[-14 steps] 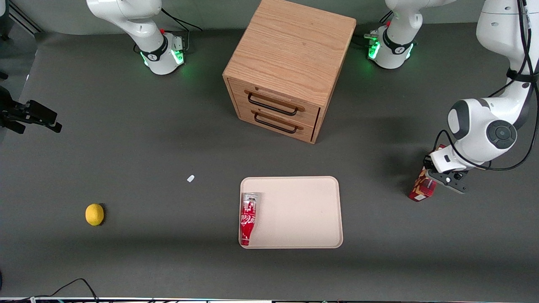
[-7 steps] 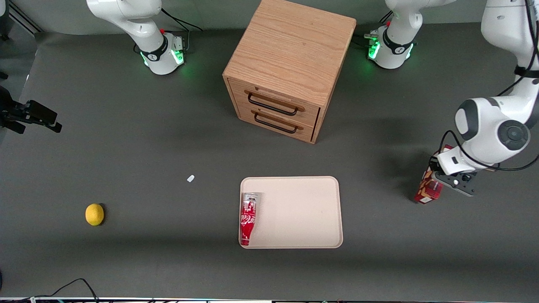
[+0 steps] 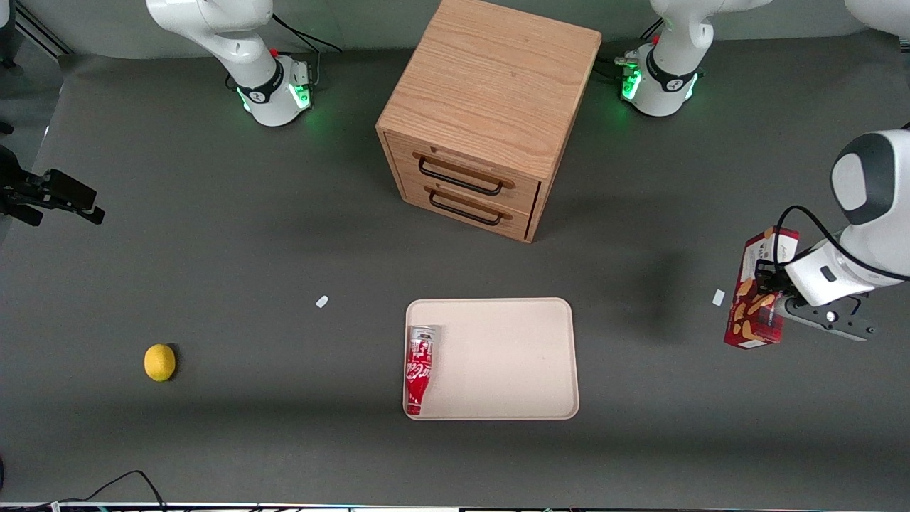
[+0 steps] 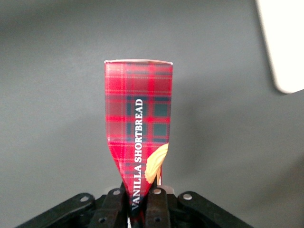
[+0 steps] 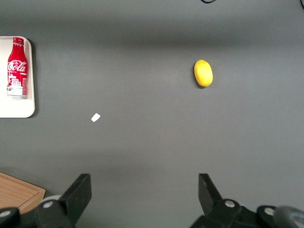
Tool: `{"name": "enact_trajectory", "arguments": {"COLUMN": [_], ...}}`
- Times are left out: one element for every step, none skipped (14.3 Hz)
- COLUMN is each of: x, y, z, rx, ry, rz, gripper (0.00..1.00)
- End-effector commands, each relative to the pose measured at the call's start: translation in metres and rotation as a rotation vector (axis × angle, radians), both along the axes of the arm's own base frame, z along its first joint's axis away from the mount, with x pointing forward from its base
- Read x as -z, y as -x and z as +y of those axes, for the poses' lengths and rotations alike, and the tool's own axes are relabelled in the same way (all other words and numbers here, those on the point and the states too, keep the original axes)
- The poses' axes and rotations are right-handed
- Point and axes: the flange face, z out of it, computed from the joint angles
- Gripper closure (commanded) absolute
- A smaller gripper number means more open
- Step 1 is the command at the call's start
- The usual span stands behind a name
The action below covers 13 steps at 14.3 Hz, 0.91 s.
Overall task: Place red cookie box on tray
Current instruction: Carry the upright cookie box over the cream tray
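The red cookie box [image 3: 752,313], dark red with cookie pictures, hangs above the table toward the working arm's end, well apart from the tray. My left gripper [image 3: 773,297] is shut on the box. In the left wrist view the tartan box [image 4: 138,118] stands out from between the black fingers [image 4: 159,205] of the gripper [image 4: 137,204], which pinch its narrowed end. The beige tray [image 3: 512,355] lies flat near the middle of the table, nearer the front camera than the cabinet. One corner of the tray shows in the left wrist view [image 4: 285,47].
A red Coca-Cola bottle [image 3: 419,368] lies in the tray along one short rim. A wooden drawer cabinet [image 3: 487,114] stands above the tray in the front view. A lemon [image 3: 159,362] lies toward the parked arm's end. White scraps [image 3: 322,301] [image 3: 718,297] lie on the table.
The left gripper has lifted the box and carried it farther toward the working arm's end. The box shows more of its face. A white scrap has come into view where it stood.
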Motion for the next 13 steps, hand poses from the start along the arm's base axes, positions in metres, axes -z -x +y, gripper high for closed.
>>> {"name": "enact_trajectory", "arguments": {"x": [-0.035,-0.038,-0.037,-0.036,-0.031,-0.024,-0.014,-0.003,0.011,0.026,0.046,0.068,0.088], "y": [-0.016,-0.019,-0.022,-0.026,-0.033,-0.040,-0.047,-0.054,-0.058,-0.061,-0.063,-0.063,-0.062], "z": [-0.039,-0.056,-0.077,-0.097,-0.120,-0.143,-0.162,-0.179,-0.190,-0.203,-0.217,-0.234,-0.250], "rx": [-0.097,-0.143,-0.180,-0.207,-0.233,-0.276,-0.320,-0.350,-0.367,-0.381,-0.408,-0.441,-0.452], "ry": [0.029,0.054,0.073,0.081,0.089,0.098,0.104,0.101,0.079,0.063,0.059,0.059,0.046], "rz": [-0.010,-0.013,-0.006,-0.008,-0.007,-0.007,-0.001,-0.001,-0.013,-0.030,-0.029,-0.023,-0.037], "gripper": [1.00,1.00,1.00,1.00,1.00,1.00,1.00,1.00,1.00,1.00,1.00,1.00,1.00]}}
